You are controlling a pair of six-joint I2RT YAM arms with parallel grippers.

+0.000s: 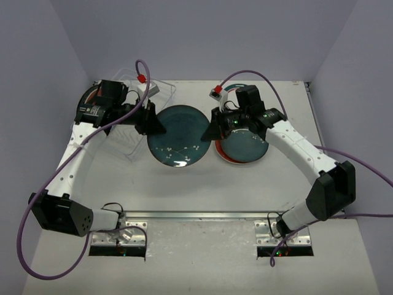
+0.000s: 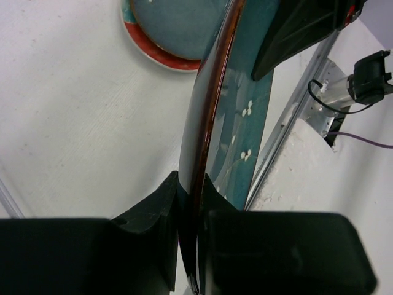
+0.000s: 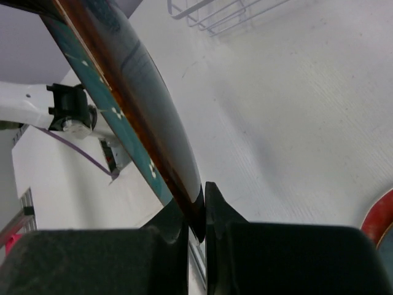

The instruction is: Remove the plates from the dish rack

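A dark teal plate (image 1: pixel 178 135) with small white flowers hangs level between the two arms at the table's middle. My left gripper (image 1: pixel 153 125) is shut on its left rim and my right gripper (image 1: pixel 212 130) is shut on its right rim. In the left wrist view the plate (image 2: pixel 236 117) runs edge-on between the fingers of the left gripper (image 2: pixel 191 184). In the right wrist view its brown rim (image 3: pixel 141 92) sits between the fingers of the right gripper (image 3: pixel 202 203). The clear dish rack (image 1: pixel 166 91) stands at the back left, mostly behind the left arm.
A stack of plates with a red-rimmed one at the bottom (image 1: pixel 242 150) lies to the right of the held plate, partly under my right arm; it also shows in the left wrist view (image 2: pixel 163 37). An orange and teal sliver (image 1: pixel 92 95) shows behind the left wrist.
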